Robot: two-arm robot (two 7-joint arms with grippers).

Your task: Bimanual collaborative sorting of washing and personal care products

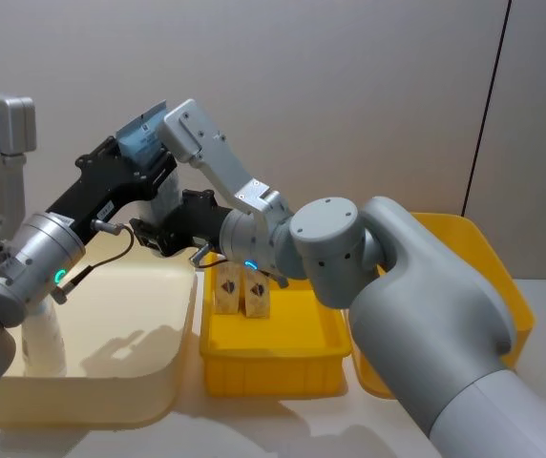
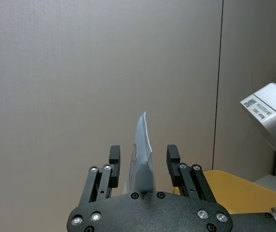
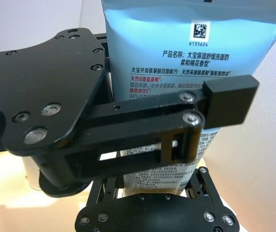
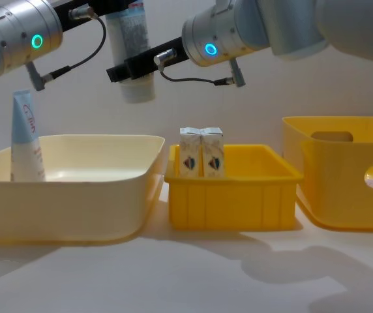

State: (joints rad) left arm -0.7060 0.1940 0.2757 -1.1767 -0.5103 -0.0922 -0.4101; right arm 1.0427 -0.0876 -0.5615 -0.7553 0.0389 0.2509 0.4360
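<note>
A white squeeze tube (image 4: 129, 32) with a pale blue end (image 1: 144, 141) hangs upright above the table, cap down. My right gripper (image 4: 131, 68) is shut on its lower body (image 3: 159, 191), just above the cap. My left gripper (image 2: 143, 154) stands around the tube's flat blue end, its fingers (image 2: 114, 154) open with a small gap on each side. A second tube (image 4: 27, 137) stands in the cream bin (image 4: 75, 202) at the left. Two small white cartons (image 4: 201, 153) stand side by side in the small yellow bin (image 4: 232, 202).
A larger yellow bin (image 4: 343, 189) sits at the right of the table. The three bins stand in a row, close together. A plain wall is behind them, and bare table lies in front.
</note>
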